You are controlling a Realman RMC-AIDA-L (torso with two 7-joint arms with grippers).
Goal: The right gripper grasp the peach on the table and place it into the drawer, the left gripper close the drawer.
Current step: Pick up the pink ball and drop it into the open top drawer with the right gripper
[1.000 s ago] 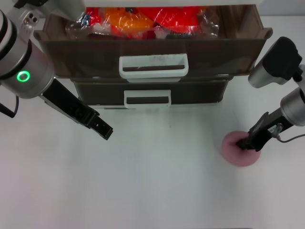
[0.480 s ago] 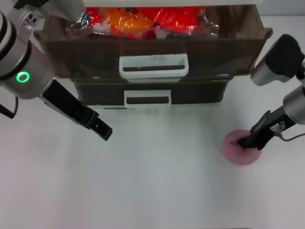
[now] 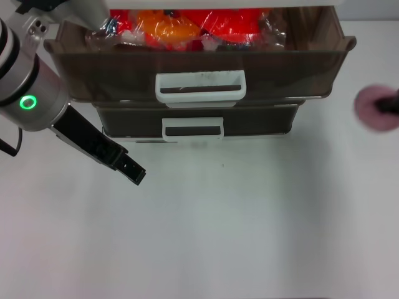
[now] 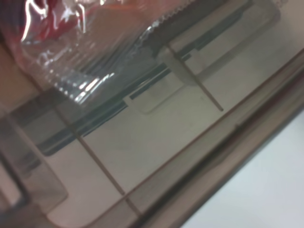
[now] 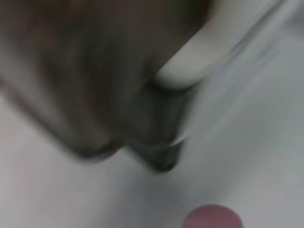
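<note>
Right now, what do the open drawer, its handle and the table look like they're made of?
The drawer looks like smoky-brown translucent plastic: red and orange packets show dimly through its wall. Its handle seems opaque white plastic, smooth and moulded as a loop. The table is a plain white, matte surface; its material is unclear.

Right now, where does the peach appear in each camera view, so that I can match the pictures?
Head view: the peach is at the right edge, lifted beside the open drawer, with the right gripper at it.
Left wrist view: not in it; only the drawer's wall and wrapped goods show.
Right wrist view: at the bottom edge, partly cut off.
Shared landmark: the brown drawer.
</note>
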